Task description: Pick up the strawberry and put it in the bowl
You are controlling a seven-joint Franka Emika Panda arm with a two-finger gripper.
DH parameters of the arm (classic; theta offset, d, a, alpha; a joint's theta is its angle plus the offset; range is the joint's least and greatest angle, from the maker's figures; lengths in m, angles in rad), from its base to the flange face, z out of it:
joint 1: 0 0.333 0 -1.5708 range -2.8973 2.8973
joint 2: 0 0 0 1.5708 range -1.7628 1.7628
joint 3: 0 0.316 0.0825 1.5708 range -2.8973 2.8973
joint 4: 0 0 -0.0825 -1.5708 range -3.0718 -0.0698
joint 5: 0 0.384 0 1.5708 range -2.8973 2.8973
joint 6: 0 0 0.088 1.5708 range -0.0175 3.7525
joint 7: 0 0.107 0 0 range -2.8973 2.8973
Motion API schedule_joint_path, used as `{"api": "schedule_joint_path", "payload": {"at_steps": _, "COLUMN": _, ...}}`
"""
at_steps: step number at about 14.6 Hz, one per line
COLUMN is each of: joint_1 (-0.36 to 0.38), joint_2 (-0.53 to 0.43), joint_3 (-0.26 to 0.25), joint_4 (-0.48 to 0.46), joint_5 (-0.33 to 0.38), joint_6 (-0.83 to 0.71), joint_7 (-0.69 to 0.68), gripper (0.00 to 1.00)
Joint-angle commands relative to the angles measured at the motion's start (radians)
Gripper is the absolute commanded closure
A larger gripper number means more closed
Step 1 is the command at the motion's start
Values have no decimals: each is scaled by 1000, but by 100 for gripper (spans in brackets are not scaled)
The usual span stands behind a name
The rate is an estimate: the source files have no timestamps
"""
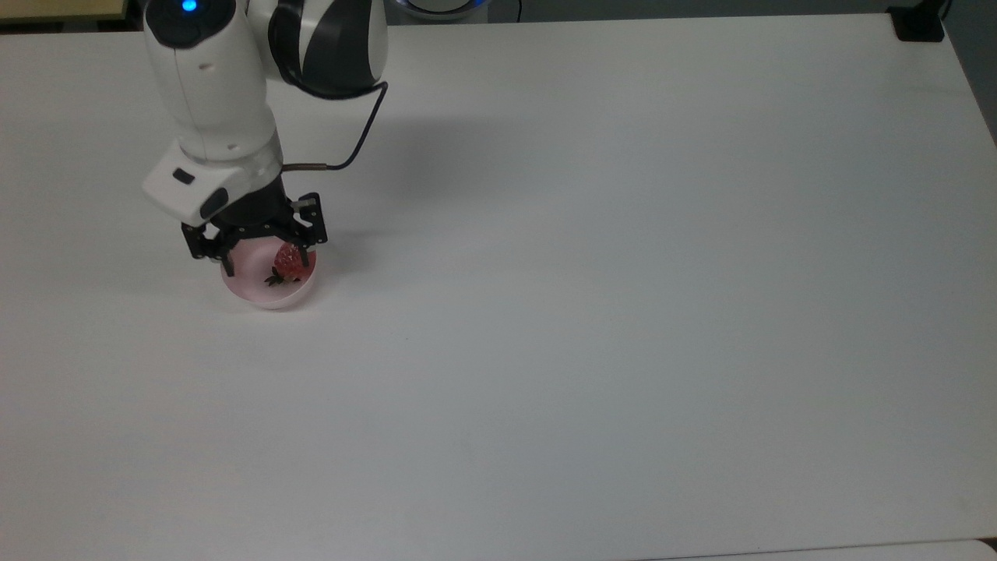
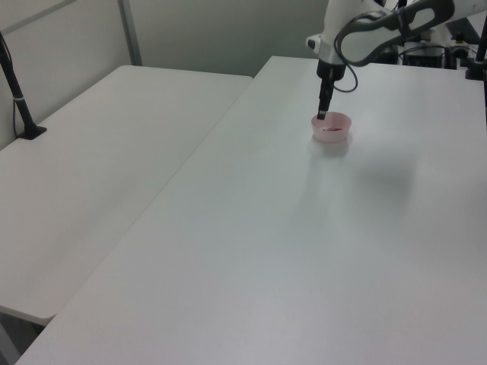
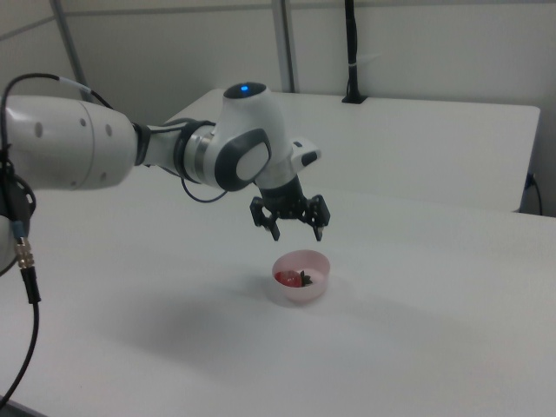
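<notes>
Strawberry (image 1: 290, 262) lies inside bowl (image 1: 253, 292); tool (image 3: 296, 233) spread wide, empty, above rim.

The white tabletop (image 1: 623, 312) lies bare across the whole of the top view's right and near side, so passage there is free. The one thing standing on it is the small round pale pink bowl (image 1: 269, 290), at the top view's left, with the small glossy red strawberry (image 1: 290, 261) lying inside it. The black two-finger tool (image 3: 294, 227) hangs directly above the bowl with its fingers spread, clear of the rim in the right view, and the white arm (image 1: 210, 93) behind it blocks the approach from the top view's far left. A black post (image 2: 15, 84) stands on the neighbouring table, well apart.
</notes>
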Motion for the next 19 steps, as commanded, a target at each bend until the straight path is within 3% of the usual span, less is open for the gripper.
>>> {"api": "schedule_joint_path", "payload": {"at_steps": 1, "joint_1": 13, "joint_2": -165, "joint_3": -3, "joint_4": -27, "joint_5": 16, "joint_6": -173, "joint_7": 97, "gripper": 0}}
{"api": "schedule_joint_path", "payload": {"at_steps": 5, "joint_1": 62, "joint_2": -343, "joint_3": -2, "joint_4": -21, "joint_5": 19, "joint_6": -433, "joint_7": 257, "gripper": 0}}
{"api": "schedule_joint_path", "payload": {"at_steps": 10, "joint_1": 112, "joint_2": -439, "joint_3": -2, "joint_4": 51, "joint_5": 94, "joint_6": -684, "joint_7": 359, "gripper": 0}}
{"api": "schedule_joint_path", "payload": {"at_steps": 13, "joint_1": 206, "joint_2": -490, "joint_3": -32, "joint_4": 43, "joint_5": 92, "joint_6": -740, "joint_7": 436, "gripper": 0}}
{"api": "schedule_joint_path", "payload": {"at_steps": 16, "joint_1": 281, "joint_2": -496, "joint_3": -63, "joint_4": 10, "joint_5": 92, "joint_6": -729, "joint_7": 427, "gripper": 0}}
{"api": "schedule_joint_path", "payload": {"at_steps": 19, "joint_1": 278, "joint_2": -490, "joint_3": -65, "joint_4": 6, "joint_5": 86, "joint_6": -647, "joint_7": 378, "gripper": 0}}
